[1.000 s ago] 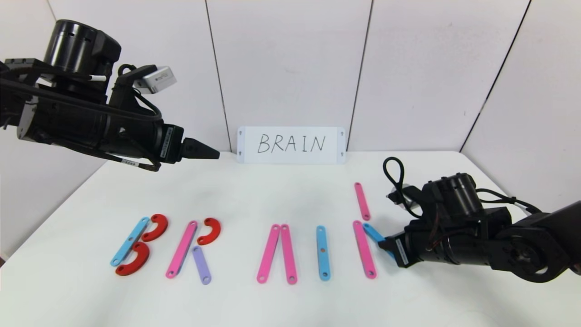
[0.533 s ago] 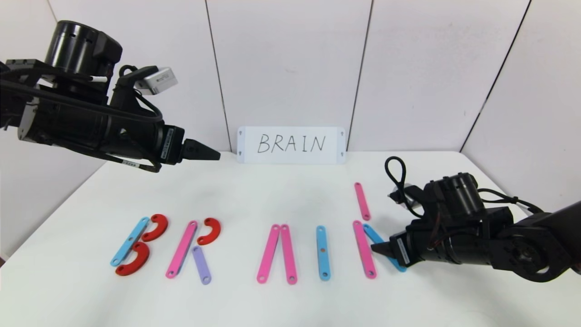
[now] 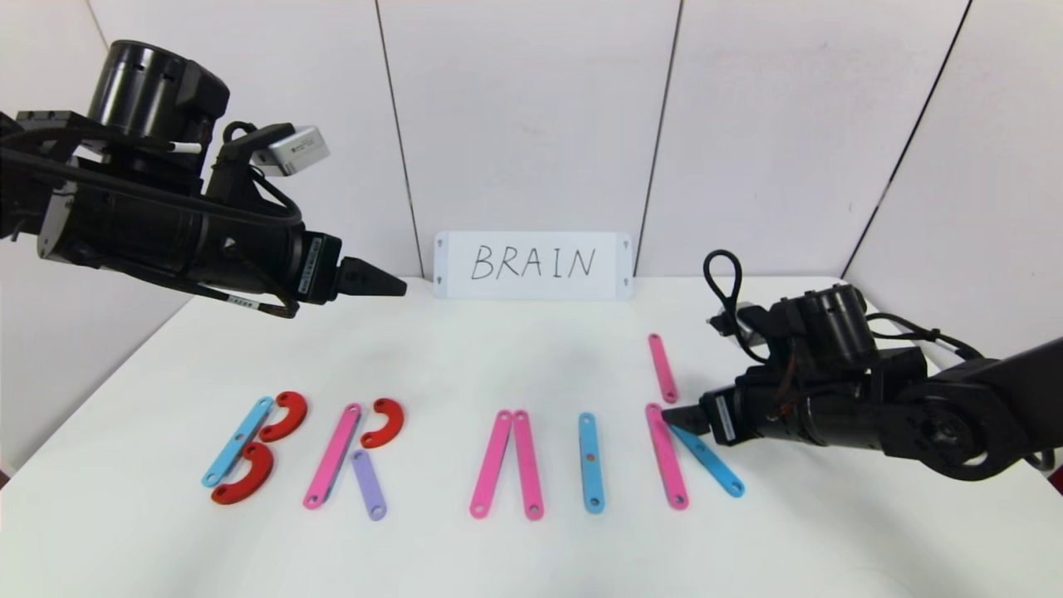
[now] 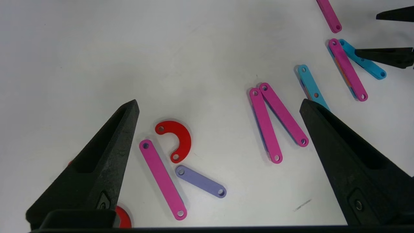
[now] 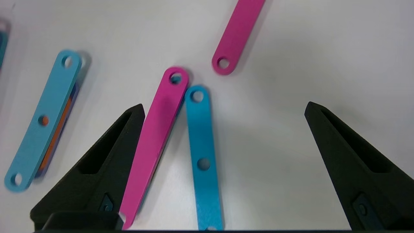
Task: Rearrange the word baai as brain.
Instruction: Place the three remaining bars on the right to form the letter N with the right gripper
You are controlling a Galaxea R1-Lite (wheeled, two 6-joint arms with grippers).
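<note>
Pink, blue and red pieces of the word (image 3: pixel 465 457) lie in a row along the white counter (image 3: pixel 531 548). The right gripper (image 3: pixel 674 417) hovers, jaws wide, over its last blue strip (image 3: pixel 706 462). The left gripper (image 3: pixel 390 282) hangs high, jaws wide.

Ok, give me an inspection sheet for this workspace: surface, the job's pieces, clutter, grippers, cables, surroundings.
Surface: white table, bare between pieces.
Job's things: B from a blue strip and two red half-rings; R from a pink strip, a red half-ring and a purple strip; two pink strips meeting at the top; upright blue strip; long pink strip with a slanted blue strip beside it; loose short pink strip behind.
Clutter: nothing seen.
Grippers: left gripper open, raised, empty; right gripper open, low over the slanted blue strip, holding nothing.
Cables: black loop on the right arm.
Surroundings: white panel walls; BRAIN card at the back.
</note>
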